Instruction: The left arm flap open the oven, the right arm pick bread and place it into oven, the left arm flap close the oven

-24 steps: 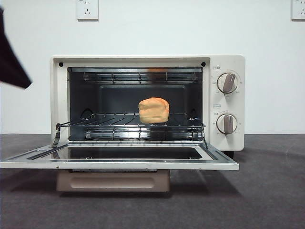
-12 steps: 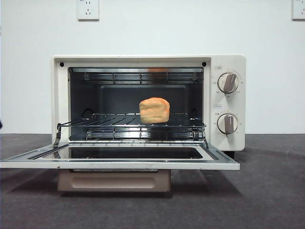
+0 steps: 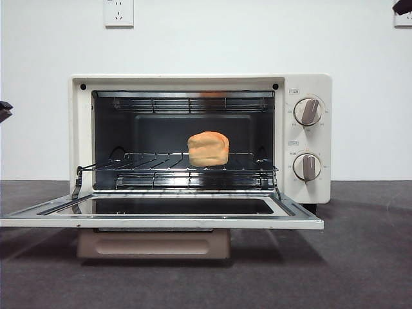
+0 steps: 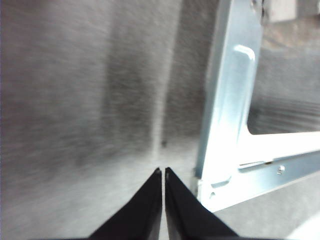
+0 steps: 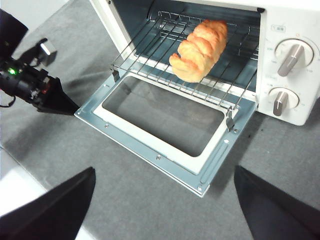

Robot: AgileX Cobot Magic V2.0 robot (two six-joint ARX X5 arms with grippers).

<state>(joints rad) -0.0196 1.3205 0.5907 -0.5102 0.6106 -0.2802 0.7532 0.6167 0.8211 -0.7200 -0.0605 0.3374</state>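
Front view: bread [image 3: 208,149] on rack [image 3: 174,168], oven [image 3: 199,148] door [image 3: 161,209] down.

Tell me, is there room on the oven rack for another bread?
Yes. The rack is bare from the bread across to the oven's wall away from the knobs. The strip between bread and knob-side wall is narrower. The open door is bare too, but the left gripper sits shut beside its corner.

Lab bench (bare wall [image 3: 206,38], sockets [image 3: 118,12])
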